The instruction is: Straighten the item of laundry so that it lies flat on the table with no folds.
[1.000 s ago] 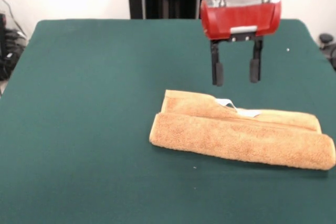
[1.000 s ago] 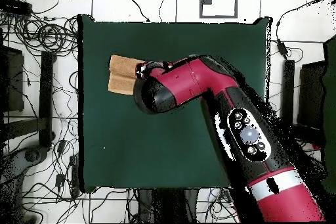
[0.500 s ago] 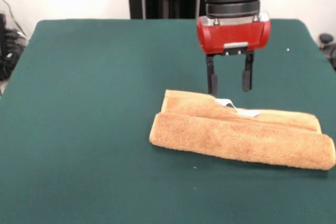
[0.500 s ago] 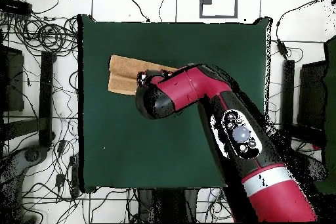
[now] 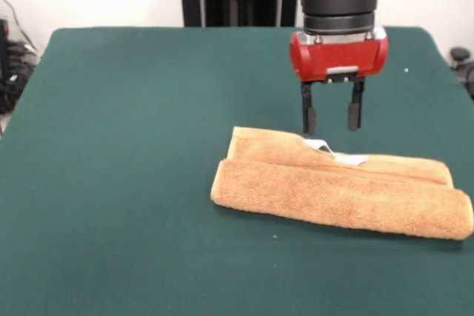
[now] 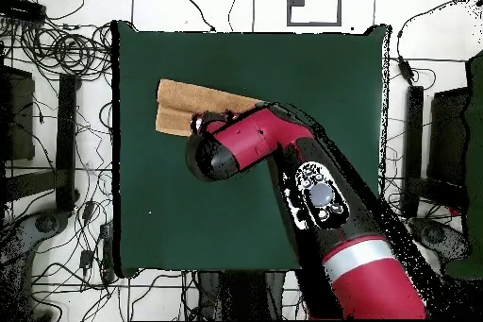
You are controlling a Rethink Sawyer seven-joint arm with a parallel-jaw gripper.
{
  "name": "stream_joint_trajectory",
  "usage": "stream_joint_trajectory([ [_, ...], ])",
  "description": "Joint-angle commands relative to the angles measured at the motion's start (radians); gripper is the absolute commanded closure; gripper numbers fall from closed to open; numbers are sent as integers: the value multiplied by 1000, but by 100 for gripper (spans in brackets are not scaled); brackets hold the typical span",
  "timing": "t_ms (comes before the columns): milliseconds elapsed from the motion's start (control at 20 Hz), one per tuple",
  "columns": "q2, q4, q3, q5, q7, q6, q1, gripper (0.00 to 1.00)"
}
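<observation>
Towel folded into long roll on green surface, white tag showing. Gripper jaws spread, empty, seemingly just behind far edge. Unfolding not begun.

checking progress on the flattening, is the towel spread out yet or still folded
Folded. In the front view the towel lies as a long doubled strip with a rounded fold along its near edge, layers stacked, the white tag showing. The open gripper hangs above it.
</observation>
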Motion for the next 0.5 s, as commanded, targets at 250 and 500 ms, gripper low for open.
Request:
stream_joint_trajectory([
  [250,114,-36,-479,-55,420,-341,400,0],
  [500,244,-118,-738,121,382,-580,551,0],
])
